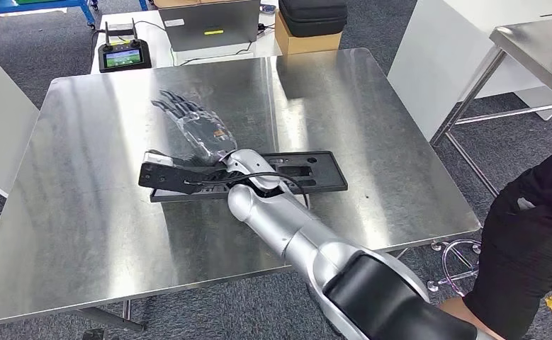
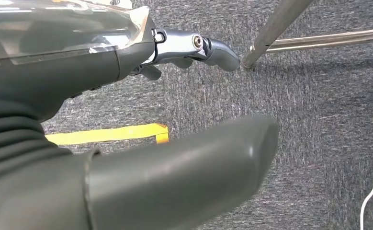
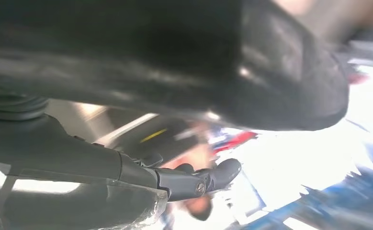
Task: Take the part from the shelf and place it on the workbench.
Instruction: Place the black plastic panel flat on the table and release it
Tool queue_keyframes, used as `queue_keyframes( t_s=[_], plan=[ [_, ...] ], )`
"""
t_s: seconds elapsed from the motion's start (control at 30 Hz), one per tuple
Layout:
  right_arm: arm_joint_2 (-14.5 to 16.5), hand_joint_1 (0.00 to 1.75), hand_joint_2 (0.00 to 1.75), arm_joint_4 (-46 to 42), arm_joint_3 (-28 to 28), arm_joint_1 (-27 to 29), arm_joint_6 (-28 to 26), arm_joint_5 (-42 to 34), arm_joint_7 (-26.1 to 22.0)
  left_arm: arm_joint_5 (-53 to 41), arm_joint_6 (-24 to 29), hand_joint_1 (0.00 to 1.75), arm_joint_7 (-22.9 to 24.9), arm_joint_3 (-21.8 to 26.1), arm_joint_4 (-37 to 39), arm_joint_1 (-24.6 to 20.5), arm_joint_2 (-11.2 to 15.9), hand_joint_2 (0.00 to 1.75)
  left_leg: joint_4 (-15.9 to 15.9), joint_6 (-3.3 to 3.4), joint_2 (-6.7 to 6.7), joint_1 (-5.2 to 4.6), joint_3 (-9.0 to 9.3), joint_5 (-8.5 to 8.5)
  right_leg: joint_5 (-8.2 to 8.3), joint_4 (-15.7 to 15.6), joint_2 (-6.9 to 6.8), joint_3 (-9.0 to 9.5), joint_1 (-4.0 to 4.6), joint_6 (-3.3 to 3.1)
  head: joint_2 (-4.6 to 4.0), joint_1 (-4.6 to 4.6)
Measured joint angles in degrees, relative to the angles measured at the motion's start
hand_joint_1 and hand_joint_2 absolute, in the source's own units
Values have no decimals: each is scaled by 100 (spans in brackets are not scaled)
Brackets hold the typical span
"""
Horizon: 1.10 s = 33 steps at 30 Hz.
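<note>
The part (image 1: 322,173), a long flat black plate with cut-outs, lies flat on the steel workbench (image 1: 81,212) near its middle. My right arm reaches in from the lower right, and its wrist passes over the plate's left end. My right hand (image 1: 195,131) stretches beyond the plate above bare steel, fingers straight and spread, holding nothing. The right wrist view is blurred, and the right hand (image 3: 127,72) has nothing between thumb and fingers there. In the left wrist view my left hand (image 2: 79,72) hangs over grey carpet, thumb and fingers apart and empty.
Behind the workbench stand a remote controller with a screen (image 1: 124,55), a grey laptop (image 1: 212,25) and a cardboard box (image 1: 297,42) with a black case on top. A second steel table (image 1: 542,49) stands at the right. A person in black (image 1: 535,241) is at the lower right.
</note>
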Motion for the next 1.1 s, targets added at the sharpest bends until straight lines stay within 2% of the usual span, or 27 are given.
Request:
queue_keyframes(
  t_s=[0.1, 0.23, 0.3, 0.43, 0.57, 0.67, 0.77, 0.87, 1.1],
  plan=[
    [26, 0, 0, -777, -86, 275, 169, -523, -304, -21, 3, 0, -14, 14, 0, 0, -2, 0, 0, -1, -1, 0, -10, -1, -1, 0, 0, -8, 0, -1, 0, 1],
    [24, 0, 0, -1312, -170, 488, 222, -595, -346, -25, 4, 0, -14, 26, 0, 0, -2, 0, 0, -1, -1, -3, -15, -2, -1, -1, 0, -11, -2, 0, 0, 0],
    [28, 0, 0, -1482, -222, 565, 406, -973, -579, -36, -4, 0, -17, 26, 0, 0, -2, 0, 1, -1, -1, -3, -15, -2, -1, -2, 0, -12, -2, 0, 0, 0],
    [46, 0, 0, -2107, -507, 987, 1581, -2961, -1444, -49, -110, 0, -165, 34, 0, 0, -8, 0, 2, -1, -4, -2, -12, -2, -1, -3, -2, -12, -2, 0, 0, -1],
    [-42, 0, 0, -3466, -758, 1848, 3178, -5131, -1457, 13, -266, 0, -484, 72, 0, 21, -13, 0, 1, -7, -6, -1, -14, -7, -2, -3, -2, -15, -2, 0, 0, -1],
    [-192, 0, 0, -4407, -871, 2485, 4115, -6059, -1430, 68, -299, 0, -579, 105, 0, 53, -15, 0, 0, -9, -6, -1, -14, -11, -3, -4, -2, -16, -2, -1, 0, -1],
    [-357, 0, 0, -5089, -931, 3012, 4670, -6311, -1452, 102, -340, 0, -696, 128, 0, 83, -17, 0, 0, -5, -6, -2, -14, -18, -4, -7, -1, -15, -4, 0, 0, -1],
    [-487, 0, 0, -5426, -941, 3391, 4925, -6217, -1565, 113, -369, 0, -750, 139, -1, 96, -23, 0, 2, 5, -6, -5, -14, -29, -4, -10, 0, -12, -11, 2, 0, -1],
    [-637, 0, 0, -5278, -931, 3563, 5063, -6184, -1776, 90, -370, 0, -710, 140, -5, 93, -10, 0, 15, 27, -6, -25, -7, -31, 2, -10, 0, 0, -37, 12, 1, -1]
  ],
)
